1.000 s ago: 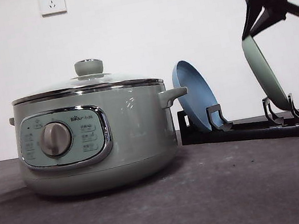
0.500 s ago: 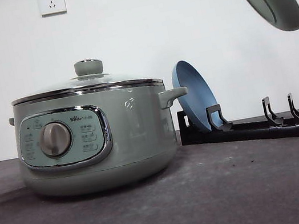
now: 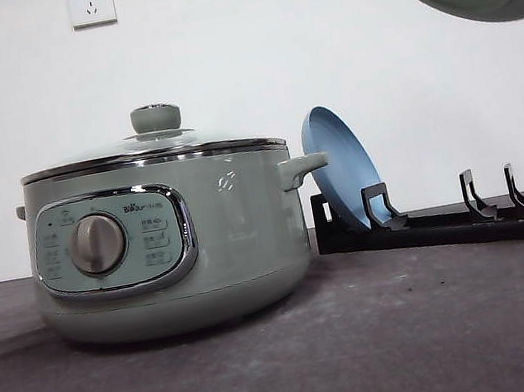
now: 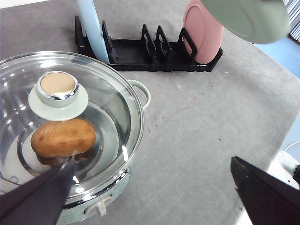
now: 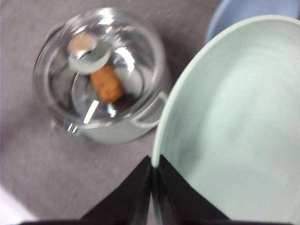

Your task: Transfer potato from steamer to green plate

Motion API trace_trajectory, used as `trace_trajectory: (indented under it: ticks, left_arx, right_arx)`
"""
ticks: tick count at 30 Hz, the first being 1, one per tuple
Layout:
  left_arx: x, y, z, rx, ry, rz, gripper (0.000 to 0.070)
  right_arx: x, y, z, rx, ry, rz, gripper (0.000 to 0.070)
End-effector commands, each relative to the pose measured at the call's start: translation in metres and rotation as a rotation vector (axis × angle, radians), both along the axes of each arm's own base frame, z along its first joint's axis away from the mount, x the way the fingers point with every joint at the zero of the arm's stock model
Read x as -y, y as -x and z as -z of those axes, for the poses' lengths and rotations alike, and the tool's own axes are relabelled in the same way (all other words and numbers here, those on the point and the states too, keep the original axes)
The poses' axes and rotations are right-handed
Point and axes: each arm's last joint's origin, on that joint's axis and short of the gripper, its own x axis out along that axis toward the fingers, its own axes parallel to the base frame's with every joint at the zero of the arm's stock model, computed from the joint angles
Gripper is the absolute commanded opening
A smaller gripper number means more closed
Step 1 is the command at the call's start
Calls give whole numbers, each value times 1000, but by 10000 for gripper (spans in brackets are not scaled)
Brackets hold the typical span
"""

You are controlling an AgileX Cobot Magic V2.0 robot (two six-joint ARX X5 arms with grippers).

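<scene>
One potato under steamer lid, R gripper pinching green plate rim nearby

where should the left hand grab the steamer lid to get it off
Take the lid by its round knob, coming straight down from above. The knob stands up at the centre of the smooth glass dome, the one raised part fingers can close around.

Right gripper clamped; left gripper spread wide.

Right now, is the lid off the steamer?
No. In the left wrist view the glass lid sits on the steamer, with the potato visible through it.
</scene>
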Motion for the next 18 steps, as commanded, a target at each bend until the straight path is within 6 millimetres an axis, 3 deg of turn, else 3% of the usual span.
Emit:
trace_trajectory:
  ticks: [1, 11, 18]
  left_arx:
    - [1, 1, -7, 24, 10, 10, 676]
    - [1, 1, -7, 23, 9, 10, 676]
    - [1, 1, -7, 23, 9, 10, 676]
  right_arx:
    - [-11, 11, -3, 23, 59, -46, 0]
    - [-64, 68, 23, 26, 342, -97, 0]
    - [-95, 102, 67, 54, 456, -117, 0]
